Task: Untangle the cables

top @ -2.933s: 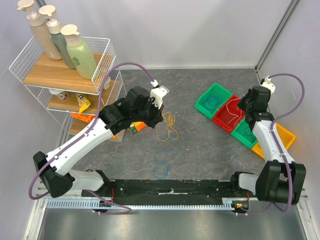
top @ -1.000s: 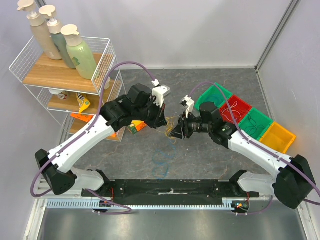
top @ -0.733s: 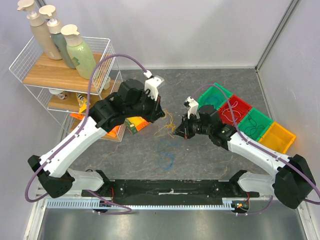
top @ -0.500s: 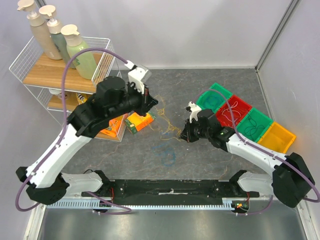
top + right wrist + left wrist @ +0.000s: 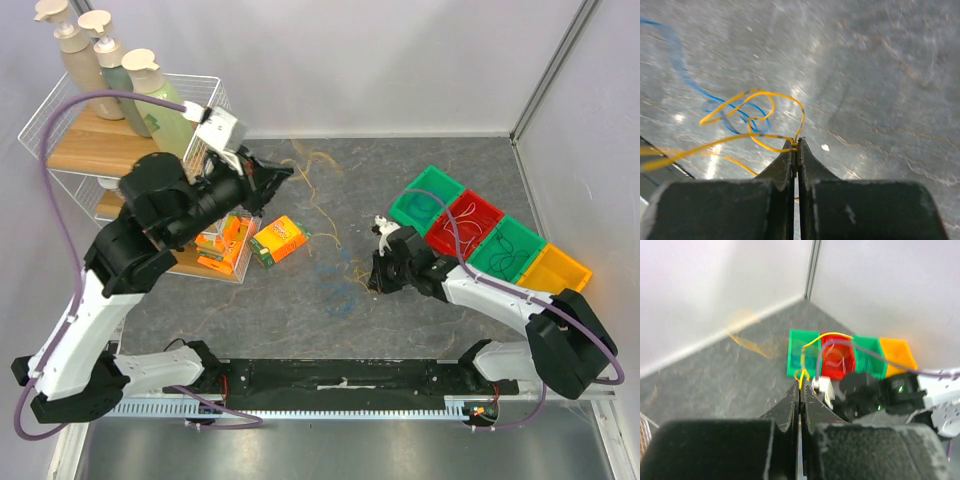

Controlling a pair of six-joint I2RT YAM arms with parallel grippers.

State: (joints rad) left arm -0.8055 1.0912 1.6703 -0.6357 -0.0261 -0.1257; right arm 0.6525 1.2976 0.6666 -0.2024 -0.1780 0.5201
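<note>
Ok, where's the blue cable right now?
In the top view, the blue cable lies mid-table, just left of the right gripper, overlapping the yellow cable which that gripper pinches.

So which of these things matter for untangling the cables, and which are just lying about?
Job in hand: yellow cable, blue cable, left gripper and right gripper, both shut on yellow cable; probably the coloured bins.
Lying about: wire rack, pump bottles, orange box.
</note>
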